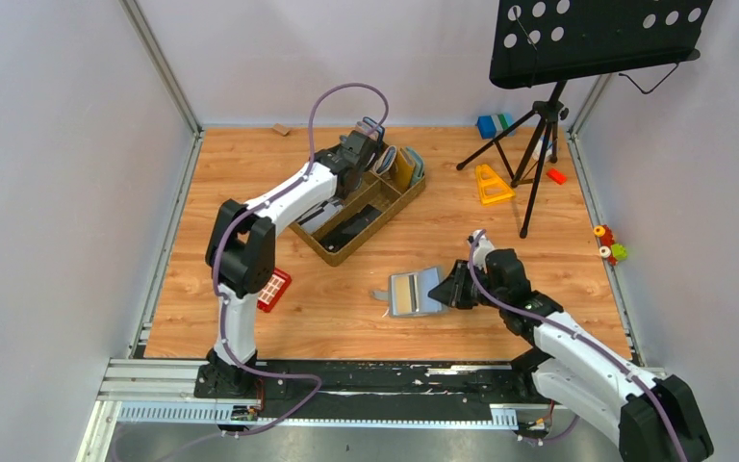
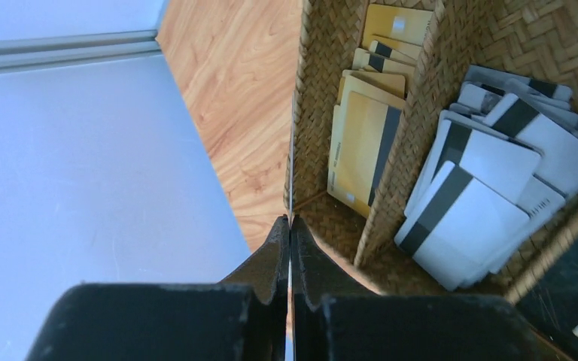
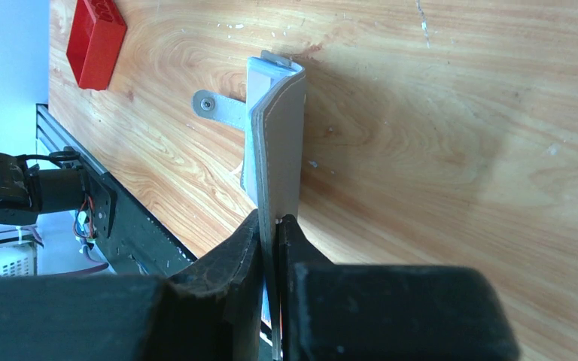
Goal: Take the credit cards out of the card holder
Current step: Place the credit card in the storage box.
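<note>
Stretched over the tray (image 2: pixel 312 113), the left gripper (image 2: pixel 291 222) pinches a card (image 2: pixel 292 150) edge-on; low near the worktop's front edge, the right gripper (image 3: pixel 271 222) clamps the holder (image 3: pixel 282 135).

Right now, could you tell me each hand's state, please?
Left hand: closed on a thin card, edge-on.
Right hand: closed on the card holder.

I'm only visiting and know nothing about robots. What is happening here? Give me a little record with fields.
left gripper: shut on a thin credit card, seen edge-on, by the woven tray wall
tray contents: yellow cards in one compartment, white striped cards in the next
right gripper: shut on the card holder, pinching one edge
card holder position: low over the wooden table, snap strap sticking out
</note>
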